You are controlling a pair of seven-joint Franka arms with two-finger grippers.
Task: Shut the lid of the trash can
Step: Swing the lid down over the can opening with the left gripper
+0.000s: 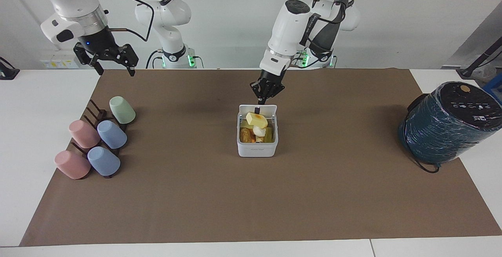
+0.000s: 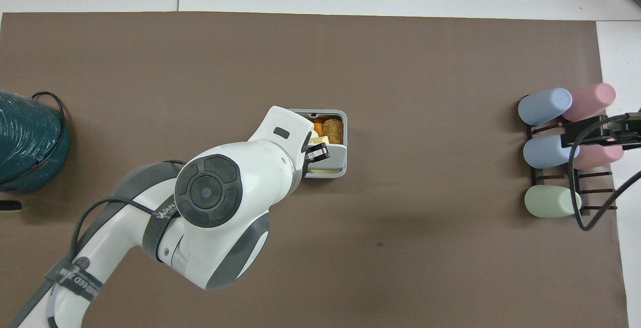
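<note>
One trash can [image 1: 257, 148], white and square, sits mid-table on the brown mat [image 1: 196, 202], stuffed with food scraps; its lid [image 1: 257, 109] stands raised at the edge nearer the robots. Five cups [image 1: 112, 134] lie near the right arm's end, one teal cylinder [image 1: 447, 125] at the left arm's. The left gripper [image 1: 261, 101] meets the lid's top edge, fingers pressed together. The right gripper [image 1: 113, 68] waits, spread, over its mat corner
</note>
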